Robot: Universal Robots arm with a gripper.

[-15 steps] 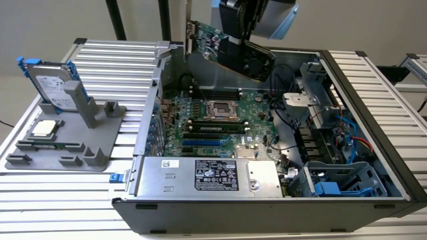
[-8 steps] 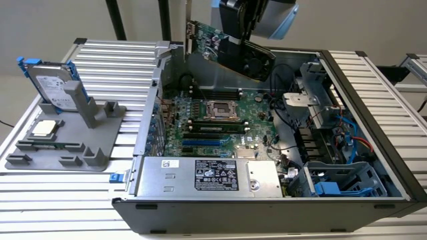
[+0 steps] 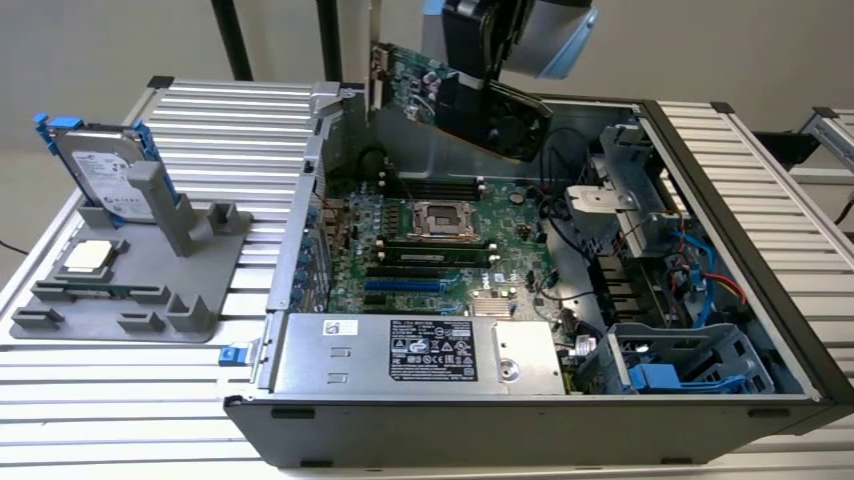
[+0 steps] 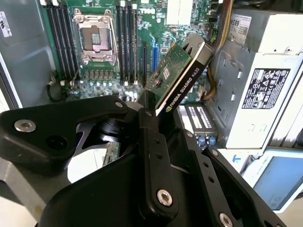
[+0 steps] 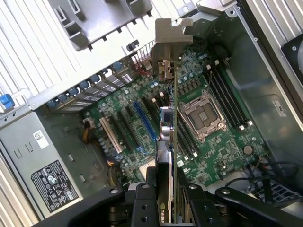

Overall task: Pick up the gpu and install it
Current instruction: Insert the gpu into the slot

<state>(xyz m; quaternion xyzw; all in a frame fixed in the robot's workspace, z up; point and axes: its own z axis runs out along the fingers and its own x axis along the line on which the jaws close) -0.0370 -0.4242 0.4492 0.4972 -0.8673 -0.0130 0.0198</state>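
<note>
Above the open computer case [image 3: 747, 200], the gripper [image 3: 491, 60] has its jaws clamped on the gpu [image 3: 483, 112], holding it clear over the motherboard [image 3: 441, 240], so the pickup looks done, though the card is not yet seated in any slot.

That was a robotics lab bench, folks. A table of ribbed aluminium slats [image 3: 120, 400] ran under everything, with a plain pale wall [image 3: 80, 50] and black upright poles [image 3: 234, 40] at the far side. An open black tower computer case [image 3: 534, 440] lay on its side, green motherboard [image 3: 441, 250] bared. At the exterior view's left, a grey moulded plastic fixture [image 3: 200, 285] stood a silver hard drive in a blue frame [image 3: 100, 170] upright. Overhead, the black robot gripper [image 4: 154, 106] clamped the gpu [image 4: 182, 71], a thin green card with a black cooler.
</note>
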